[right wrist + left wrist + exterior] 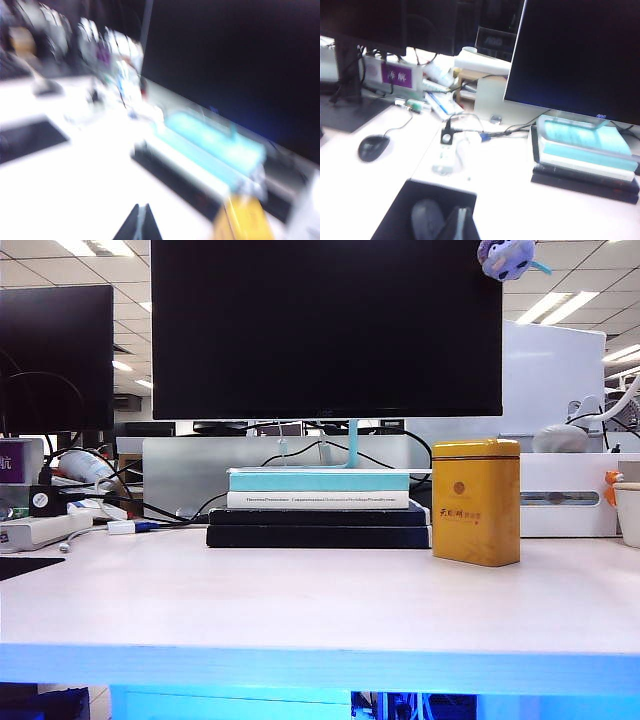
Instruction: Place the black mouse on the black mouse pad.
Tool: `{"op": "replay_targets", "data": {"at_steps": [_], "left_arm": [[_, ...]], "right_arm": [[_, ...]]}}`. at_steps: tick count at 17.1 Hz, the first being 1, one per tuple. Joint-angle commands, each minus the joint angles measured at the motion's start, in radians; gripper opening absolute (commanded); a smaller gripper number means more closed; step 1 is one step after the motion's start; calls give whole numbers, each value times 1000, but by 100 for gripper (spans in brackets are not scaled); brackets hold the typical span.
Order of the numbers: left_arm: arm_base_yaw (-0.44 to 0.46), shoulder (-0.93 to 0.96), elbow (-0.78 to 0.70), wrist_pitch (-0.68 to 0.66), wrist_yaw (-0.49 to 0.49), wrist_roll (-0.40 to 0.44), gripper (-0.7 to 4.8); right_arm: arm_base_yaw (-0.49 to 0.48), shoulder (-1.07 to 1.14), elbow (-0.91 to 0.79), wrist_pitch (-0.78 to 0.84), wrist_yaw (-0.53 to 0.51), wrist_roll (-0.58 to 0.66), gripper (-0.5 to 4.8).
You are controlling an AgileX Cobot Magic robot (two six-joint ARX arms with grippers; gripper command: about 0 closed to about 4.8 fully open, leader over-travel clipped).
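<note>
So the black mouse [426,219] already sits on the black mouse pad [400,212], right under the left gripper [460,223], whose jaws are pinched shut and empty. The right gripper [141,223] is also closed, further off near the yellow tin [245,220], so left's closer.

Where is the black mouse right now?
In the left wrist view the black mouse lies on the black mouse pad, beside the shut left gripper, near a white power strip.
</note>
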Motion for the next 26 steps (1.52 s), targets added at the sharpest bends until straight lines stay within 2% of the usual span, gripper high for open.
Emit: {"op": "replay_targets", "data": {"at_steps": [1,3,5,6,8,10,13,17,20,23,24,26], "left_arm": [[2,-132,-180,27,23,7,-5],[2,-166,-307,71,50,3,-5],[1,-166,-418,175,113,-2,-5],[1,-165,-478,281,187,-30,-5],[1,-163,-541,410,206,-27,-5],[1,-163,-603,475,196,-38,-5],[1,-163,-681,500,194,-57,-5],[1,-163,-820,632,60,-75,-5],[0,-164,-940,744,53,-78,-5],[0,-163,-1009,753,45,-65,-5],[0,-163,-1009,737,18,-45,-4],[0,-163,-1009,735,24,15,-5]], "right_arm": [[1,-150,-196,108,102,6,-1],[1,-222,-309,111,136,8,-1],[0,-257,-391,112,189,10,-1],[0,-270,-434,113,221,17,-1],[0,-278,-491,114,269,69,-1],[0,-278,-541,125,280,105,-1],[0,-278,-592,138,282,136,-1],[0,-277,-654,182,303,144,-1],[0,-277,-700,209,303,148,-1],[0,-278,-746,247,302,148,-1],[0,-278,-752,241,301,147,-1],[0,-277,-752,229,302,147,-1]]}}
